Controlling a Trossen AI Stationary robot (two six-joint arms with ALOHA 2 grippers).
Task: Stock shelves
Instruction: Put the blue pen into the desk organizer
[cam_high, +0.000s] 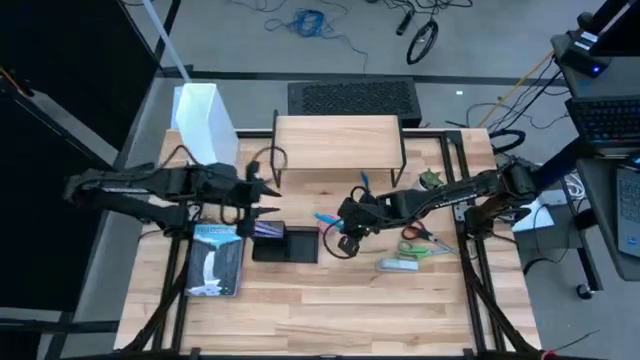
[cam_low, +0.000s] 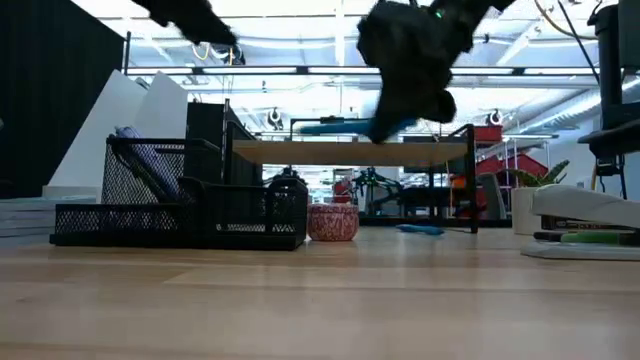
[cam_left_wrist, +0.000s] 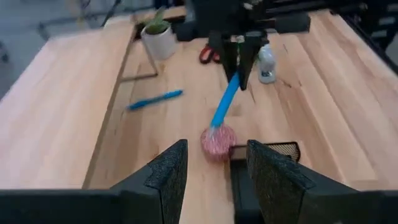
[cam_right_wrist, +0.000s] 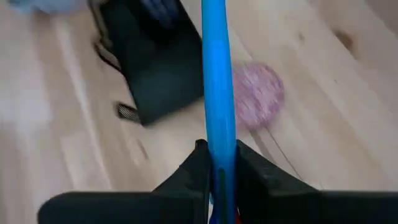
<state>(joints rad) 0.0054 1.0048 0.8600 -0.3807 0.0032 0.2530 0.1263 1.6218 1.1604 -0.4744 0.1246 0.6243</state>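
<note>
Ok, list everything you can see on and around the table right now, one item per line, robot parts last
Desk riser: 1, light-wood top on black legs, table's far middle.
File box: 1, white, far left corner.
Organizer tray: 1, black mesh, near the middle, purple item inside.
Book: 1, blue and white, flat, left of the tray.
Held pen: 1, blue, in the right gripper above the table.
Loose pen: 1, blue, lying under the riser's right end.
Round pink object: 1, pink speckled, right of the tray.
Potted plant: 1, green in white pot, right of the riser.
Scissors: 1, red handles, right side.
Stapler: 1, pale, right front.
Left gripper: open, by the tray.
Right gripper: shut on the held pen.
</note>
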